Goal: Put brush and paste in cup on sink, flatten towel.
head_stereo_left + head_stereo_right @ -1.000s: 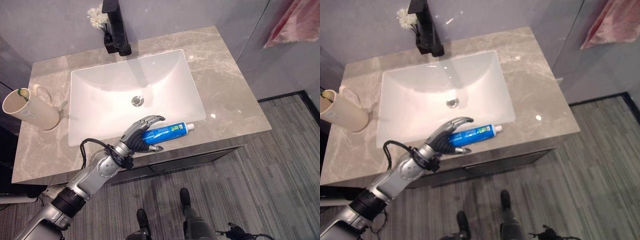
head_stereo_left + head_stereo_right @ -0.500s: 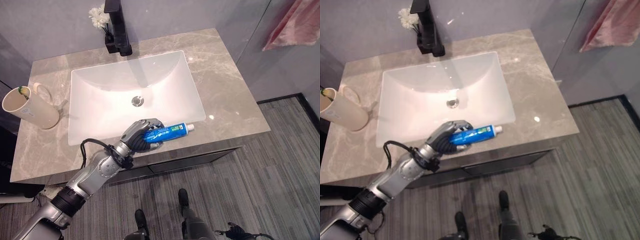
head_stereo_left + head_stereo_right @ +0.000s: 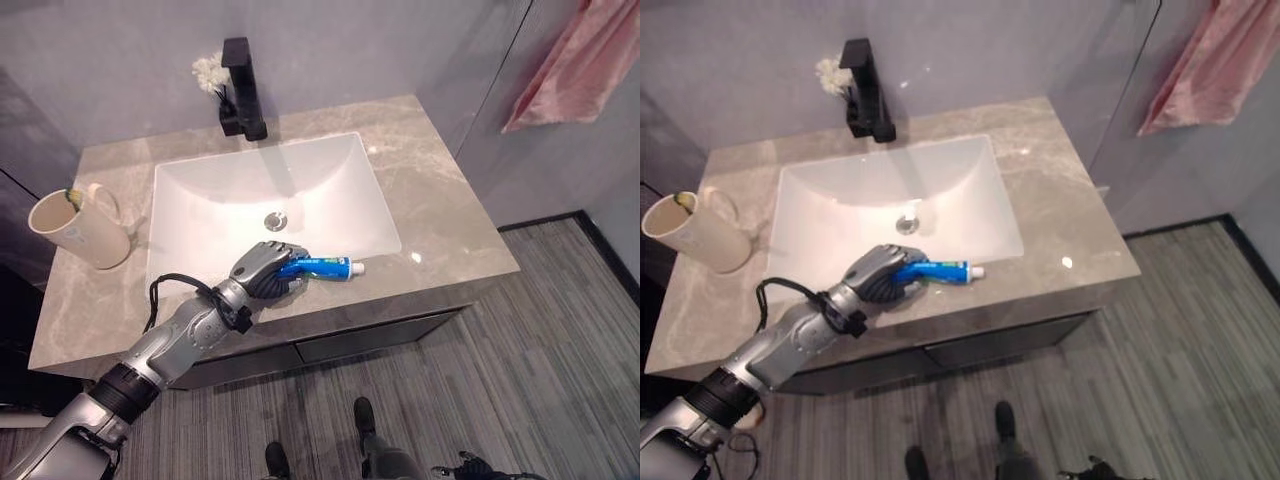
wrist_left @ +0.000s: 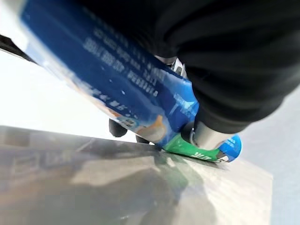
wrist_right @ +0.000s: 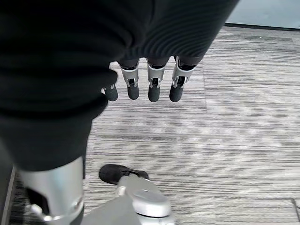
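While the tube is clamped at the counter's front edge, the scene is read as follows.

Left hand: the left hand (image 3: pixel 262 268) is seen with its fingers curled round the tail end of the toothpaste tube (image 3: pixel 325 267), so the tube is judged to be grasped.

Paste: the blue tube is held roughly level over the front rim of the sink (image 3: pixel 190 180), its white cap pointed toward the robot's right; in the left wrist view its cap end is seen close to or touching the marble counter (image 3: pixel 440 200).

Right hand: the right hand (image 5: pixel 145 84) is shown hanging over the floor, fingers straight and relaxed, with nothing held.

Cup: the cream cup (image 3: pixel 75 230) is stood on the counter's left end, well apart from the tube; something green and yellow is seen at its rim, possibly the brush, though this cannot be told.

Towel: a pink towel (image 3: pixel 570 65) is hung on the wall at the far right, bunched and not flat.

Risk, grip: because only one end is gripped, the tube could be swung or slipped loose during the carry.

Risk, cup: the cup could be knocked over if the cap is caught on its rim.
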You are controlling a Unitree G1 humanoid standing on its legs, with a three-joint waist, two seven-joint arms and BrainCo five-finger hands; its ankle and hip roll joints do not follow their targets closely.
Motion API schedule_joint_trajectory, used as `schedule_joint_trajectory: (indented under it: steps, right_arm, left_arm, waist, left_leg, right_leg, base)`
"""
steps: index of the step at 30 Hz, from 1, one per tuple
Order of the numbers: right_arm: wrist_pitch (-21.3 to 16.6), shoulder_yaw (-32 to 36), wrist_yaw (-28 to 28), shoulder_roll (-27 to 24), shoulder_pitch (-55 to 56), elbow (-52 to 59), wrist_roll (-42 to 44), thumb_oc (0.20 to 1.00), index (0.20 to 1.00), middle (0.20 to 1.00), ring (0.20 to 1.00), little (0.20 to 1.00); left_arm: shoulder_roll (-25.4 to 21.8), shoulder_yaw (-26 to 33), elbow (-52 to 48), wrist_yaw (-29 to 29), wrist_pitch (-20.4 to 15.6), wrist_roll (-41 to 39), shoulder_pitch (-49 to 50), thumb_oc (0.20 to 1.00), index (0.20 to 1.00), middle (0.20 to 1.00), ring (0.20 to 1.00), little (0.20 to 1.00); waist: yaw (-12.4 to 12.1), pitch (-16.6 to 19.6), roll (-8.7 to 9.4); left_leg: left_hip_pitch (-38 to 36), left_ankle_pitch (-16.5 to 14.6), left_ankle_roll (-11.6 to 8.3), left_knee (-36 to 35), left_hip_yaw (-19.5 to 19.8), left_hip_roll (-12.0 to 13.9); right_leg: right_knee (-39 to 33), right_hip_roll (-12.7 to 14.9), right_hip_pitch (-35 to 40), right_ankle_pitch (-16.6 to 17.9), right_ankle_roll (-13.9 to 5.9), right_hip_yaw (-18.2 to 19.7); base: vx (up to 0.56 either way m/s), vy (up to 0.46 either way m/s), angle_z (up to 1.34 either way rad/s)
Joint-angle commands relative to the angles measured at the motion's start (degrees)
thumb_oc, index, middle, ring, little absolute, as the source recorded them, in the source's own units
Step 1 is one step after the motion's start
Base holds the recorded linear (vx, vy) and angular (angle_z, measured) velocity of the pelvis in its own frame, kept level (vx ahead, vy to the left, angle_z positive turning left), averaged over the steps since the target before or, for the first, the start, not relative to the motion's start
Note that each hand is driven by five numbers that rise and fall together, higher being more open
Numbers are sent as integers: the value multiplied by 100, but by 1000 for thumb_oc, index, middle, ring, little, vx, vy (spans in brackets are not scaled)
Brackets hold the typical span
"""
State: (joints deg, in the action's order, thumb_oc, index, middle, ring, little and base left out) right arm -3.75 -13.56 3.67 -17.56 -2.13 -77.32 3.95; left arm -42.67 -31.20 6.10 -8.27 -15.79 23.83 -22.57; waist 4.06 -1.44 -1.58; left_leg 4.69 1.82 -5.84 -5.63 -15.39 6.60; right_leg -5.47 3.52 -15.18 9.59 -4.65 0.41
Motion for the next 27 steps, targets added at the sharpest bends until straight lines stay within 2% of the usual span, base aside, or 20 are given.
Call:
schedule_joint_trajectory:
  steps: [1,13,22,27]
  right_arm:
    - [12,142,69,9,260,-151,342,1000,1000,1000,1000,1000]
    - [26,680,77,-109,448,-356,679,1000,1000,1000,1000,1000]
    - [-119,1283,112,-514,624,-165,1269,1000,1000,1000,1000,1000]
    - [-340,1789,278,-854,746,292,1680,1000,1000,1000,1000,1000]
  left_arm:
    - [-437,-17,108,-79,-47,208,183,200,200,200,200,200]
    - [-744,469,54,-264,29,535,426,200,200,200,200,200]
    - [-1466,921,-61,-555,62,926,154,200,200,200,200,200]
    - [-1967,1056,-58,-818,63,1155,-287,200,200,200,200,200]
  waist:
    - [22,137,151]
    - [-24,326,216]
    - [-16,455,322]
    - [43,552,344]
  left_leg:
    - [199,372,-450,63,447,559]
    - [-79,300,-424,63,498,511]
    - [-237,244,-407,63,540,469]
    - [-299,223,-404,63,537,444]
  right_leg:
    - [47,611,497,-335,-683,-199]
    - [47,643,858,-374,-701,-322]
    - [47,687,1074,-372,-743,-411]
    - [47,720,1155,-369,-783,-439]
  base:
    - [6,8,12]
    - [2,4,4]
    - [-1,5,6]
    - [0,1,1]
